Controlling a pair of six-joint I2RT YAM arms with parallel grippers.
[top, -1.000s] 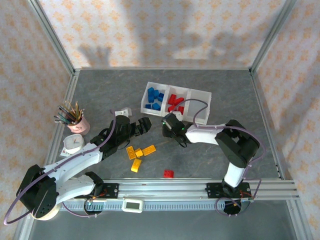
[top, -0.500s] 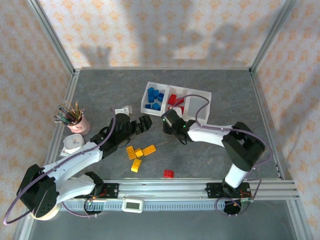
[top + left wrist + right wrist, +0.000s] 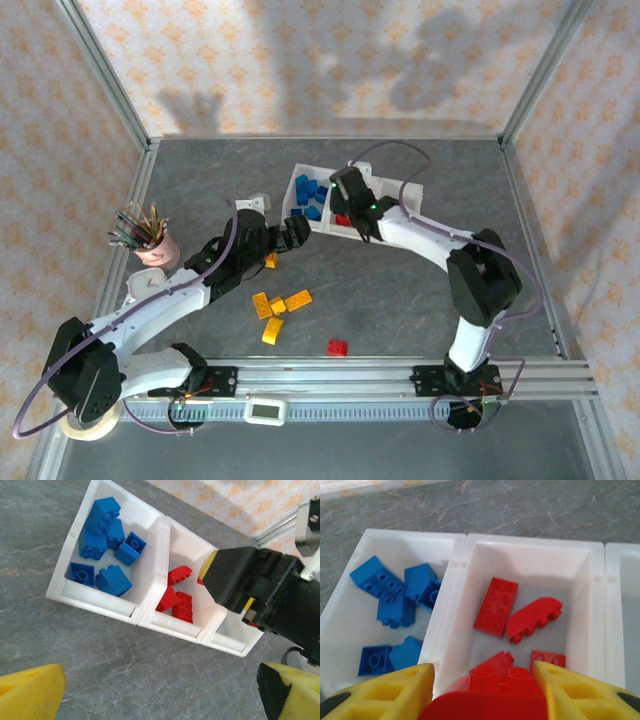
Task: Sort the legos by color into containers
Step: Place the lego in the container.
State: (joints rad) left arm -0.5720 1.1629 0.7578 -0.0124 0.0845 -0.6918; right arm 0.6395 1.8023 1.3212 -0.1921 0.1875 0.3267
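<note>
My right gripper (image 3: 345,200) hangs over the middle compartment of the white tray (image 3: 408,190), shut on a red brick (image 3: 490,700) between its yellow fingers (image 3: 385,695). Below it lie several red bricks (image 3: 496,605). The left compartment holds several blue bricks (image 3: 100,545); the right compartment (image 3: 626,605) looks bare. My left gripper (image 3: 160,685) hovers open above the grey table, just in front of the tray, with nothing between its fingers (image 3: 30,695). Several yellow bricks (image 3: 272,305) and one red brick (image 3: 337,347) lie loose on the table; another yellow brick (image 3: 270,260) sits by the left arm.
A pink pencil cup (image 3: 155,248) and a small white clock (image 3: 147,287) stand at the left. A small white object (image 3: 250,203) lies behind the left gripper. Aluminium rails (image 3: 400,375) frame the table's edges.
My right gripper has carried the red brick from the table in front of the tray up over the middle compartment. The left arm has shifted slightly toward the tray, uncovering a yellow brick.
</note>
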